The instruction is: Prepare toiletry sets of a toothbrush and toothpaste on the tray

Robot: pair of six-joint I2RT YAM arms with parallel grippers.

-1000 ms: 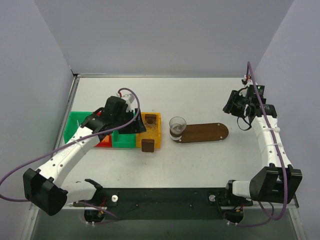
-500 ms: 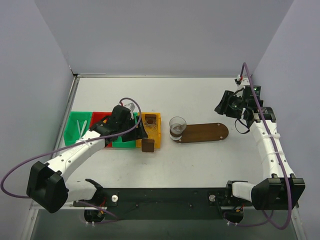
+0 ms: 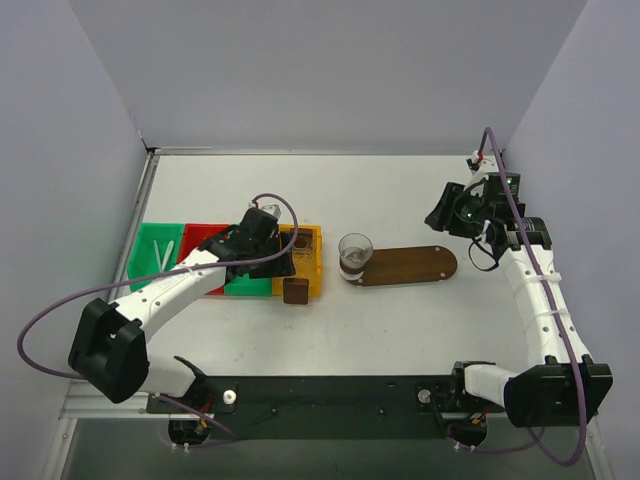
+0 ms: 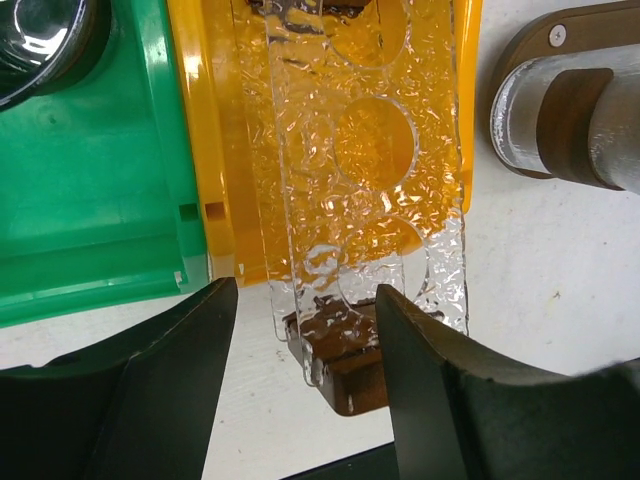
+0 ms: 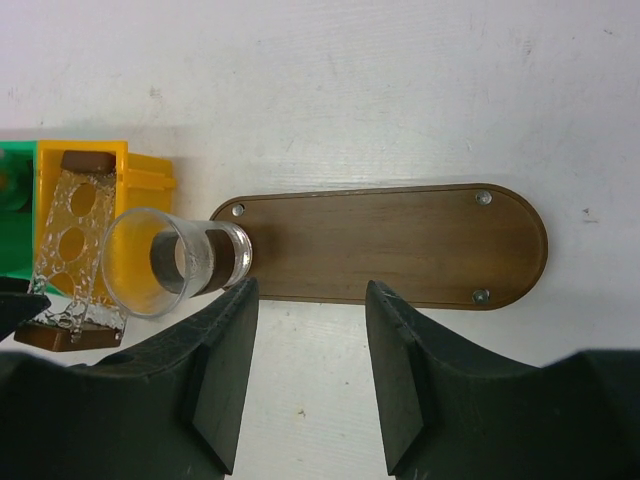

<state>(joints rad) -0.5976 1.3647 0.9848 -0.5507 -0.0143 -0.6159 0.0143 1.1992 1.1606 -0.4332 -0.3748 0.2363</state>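
1. Nearest to the arm bases and left of the tray point(image 5: 400, 245), a brown wooden block point(image 3: 295, 292) lies on the table at the near end of the yellow bin point(image 4: 205, 150). A clear dimpled holder point(image 4: 350, 150) with round holes rests on the block and runs into this bin.
2. The left gripper point(image 4: 305, 300) hangs over this spot. Its fingers stand wide, one at each side of the block, and they hold nothing.
3. Farther left of the tray, a green bin point(image 4: 90, 180), a red bin point(image 3: 205, 238) and a second green bin point(image 3: 150, 270) stand in one row. Thin white toothbrushes point(image 3: 165, 253) lie in this last bin, well apart from the tray.
4. The tray lies flat on the table, its long side going left to right. A clear cup point(image 5: 165, 262) stands at its left end.
5. The right gripper point(image 5: 310, 295) hangs beyond the right end of the tray, on the far side. Its fingers are apart and empty.
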